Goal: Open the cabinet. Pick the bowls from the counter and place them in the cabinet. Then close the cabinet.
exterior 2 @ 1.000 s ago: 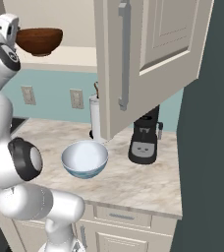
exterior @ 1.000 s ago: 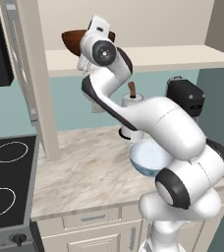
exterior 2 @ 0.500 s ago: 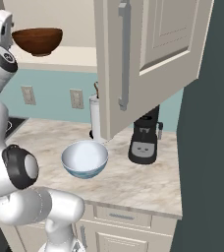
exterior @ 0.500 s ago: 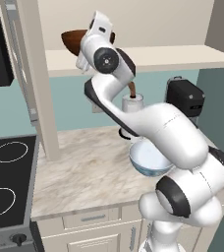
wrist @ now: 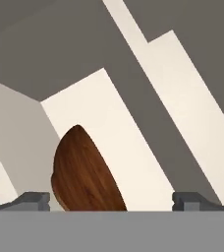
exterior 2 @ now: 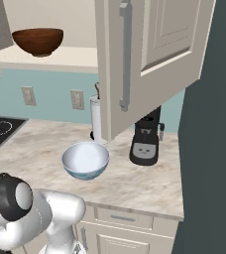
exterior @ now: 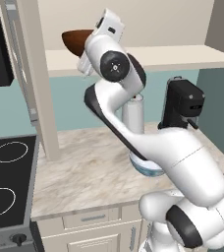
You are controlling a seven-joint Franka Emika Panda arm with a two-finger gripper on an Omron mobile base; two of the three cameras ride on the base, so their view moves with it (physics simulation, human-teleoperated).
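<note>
On the cabinet (exterior 2: 149, 59) shelf, brown bowl (exterior 2: 37, 41) now sitting released; gripper (wrist: 111, 199) spread wide, backing off. Leaving the white bowl (exterior 2: 85, 160) waiting on the counter (exterior 2: 149, 186).

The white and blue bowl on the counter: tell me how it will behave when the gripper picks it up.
The white and blue bowl looks rigid, so it should keep its shape. Its smooth, curved wall may slip between the fingers unless gripped at the rim. It sits upright on the counter on a narrow-looking base, so a sideways nudge could rock it.
</note>
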